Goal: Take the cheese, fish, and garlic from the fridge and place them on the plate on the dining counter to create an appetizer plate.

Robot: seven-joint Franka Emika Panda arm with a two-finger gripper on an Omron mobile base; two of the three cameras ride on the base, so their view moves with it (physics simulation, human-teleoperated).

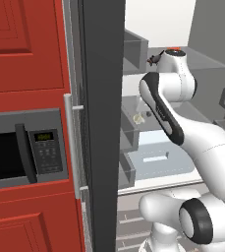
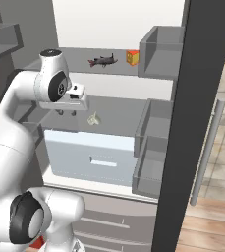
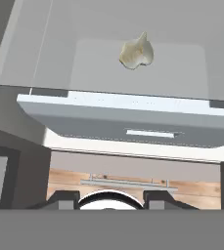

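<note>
Garlic [image 3: 136, 52] on fridge [image 2: 109, 115] mid shelf; fish [image 2: 102, 61], cheese [image 2: 132, 57] above.

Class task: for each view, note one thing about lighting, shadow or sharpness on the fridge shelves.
Right base view: flat, even light; the fish and cheese look small and soft-edged. Left base view: the garlic is a pale blur beside the arm. Hand view: the garlic is clearest, with hardly any shadow on its shelf.

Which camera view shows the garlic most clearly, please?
The hand view shows it best: the garlic lies large and unobstructed on the pale fridge shelf, above the drawer front. In the right base view the garlic is small but clear, beside the arm. In the left base view the garlic is tiny, just left of the arm.
</note>
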